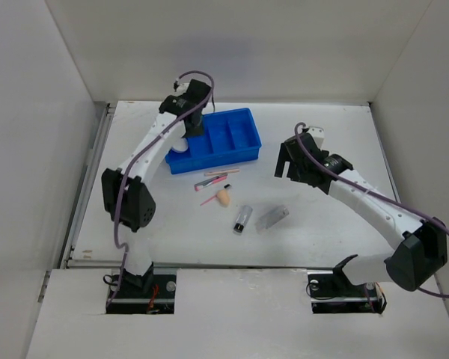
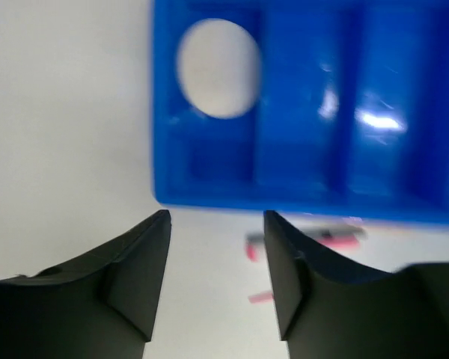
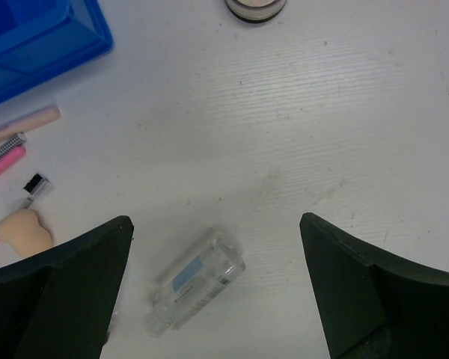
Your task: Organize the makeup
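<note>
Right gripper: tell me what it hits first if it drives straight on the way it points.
Most likely the bare table beyond the clear bottle, which lies on the table in the gap between the open fingers. Depth is unclear, so it might touch the bottle instead.

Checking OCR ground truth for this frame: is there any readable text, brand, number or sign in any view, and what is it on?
No text can be read in any view.
On the clear small bottle: a pale blue label, print too small and blurred to read.
On the thin stick: a black-and-white checked band, pattern only, no letters legible.
On the blue tray and the black-silver tube: no print visible.
</note>
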You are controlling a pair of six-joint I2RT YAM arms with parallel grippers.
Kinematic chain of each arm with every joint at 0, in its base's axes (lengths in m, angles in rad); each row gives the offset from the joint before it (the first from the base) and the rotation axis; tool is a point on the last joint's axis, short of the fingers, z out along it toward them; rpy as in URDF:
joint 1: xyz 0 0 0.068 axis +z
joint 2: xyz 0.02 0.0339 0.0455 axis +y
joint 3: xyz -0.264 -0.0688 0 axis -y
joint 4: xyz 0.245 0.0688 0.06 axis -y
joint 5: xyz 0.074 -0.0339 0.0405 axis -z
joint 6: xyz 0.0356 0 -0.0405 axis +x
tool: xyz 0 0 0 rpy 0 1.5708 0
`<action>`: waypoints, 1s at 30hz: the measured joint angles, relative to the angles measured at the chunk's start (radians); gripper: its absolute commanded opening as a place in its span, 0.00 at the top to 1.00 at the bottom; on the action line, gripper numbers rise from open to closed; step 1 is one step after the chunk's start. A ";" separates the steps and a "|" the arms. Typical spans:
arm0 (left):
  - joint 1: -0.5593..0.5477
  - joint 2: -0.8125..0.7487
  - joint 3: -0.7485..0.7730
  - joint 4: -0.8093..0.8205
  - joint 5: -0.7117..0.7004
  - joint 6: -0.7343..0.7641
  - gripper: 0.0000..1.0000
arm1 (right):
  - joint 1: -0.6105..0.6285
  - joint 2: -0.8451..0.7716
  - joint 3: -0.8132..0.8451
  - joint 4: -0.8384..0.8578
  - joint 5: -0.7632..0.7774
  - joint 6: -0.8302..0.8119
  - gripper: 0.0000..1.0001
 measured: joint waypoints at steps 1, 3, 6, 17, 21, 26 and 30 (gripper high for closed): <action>-0.042 -0.060 -0.044 0.015 0.021 0.000 0.54 | 0.000 -0.011 0.000 0.000 0.002 0.004 0.00; -0.133 -0.153 -0.116 0.039 0.058 -0.003 0.59 | 0.000 -0.036 0.000 -0.001 0.008 0.010 0.00; -0.262 -0.214 -0.214 0.079 0.127 -0.031 0.60 | 0.000 -0.074 -0.002 -0.003 0.015 0.019 0.00; -0.340 -0.126 -0.580 0.238 0.294 -0.385 0.37 | 0.000 -0.109 -0.021 -0.021 0.016 0.041 0.00; -0.339 -0.125 -0.582 0.291 0.289 -0.457 0.43 | 0.000 -0.126 -0.022 -0.029 0.016 0.042 0.00; -0.333 -0.120 -0.593 0.321 0.291 -0.532 0.49 | 0.000 -0.139 -0.022 -0.029 0.016 0.045 0.00; -0.318 -0.102 -0.627 0.334 0.298 -0.557 0.52 | 0.000 -0.139 -0.025 -0.029 0.016 0.048 0.00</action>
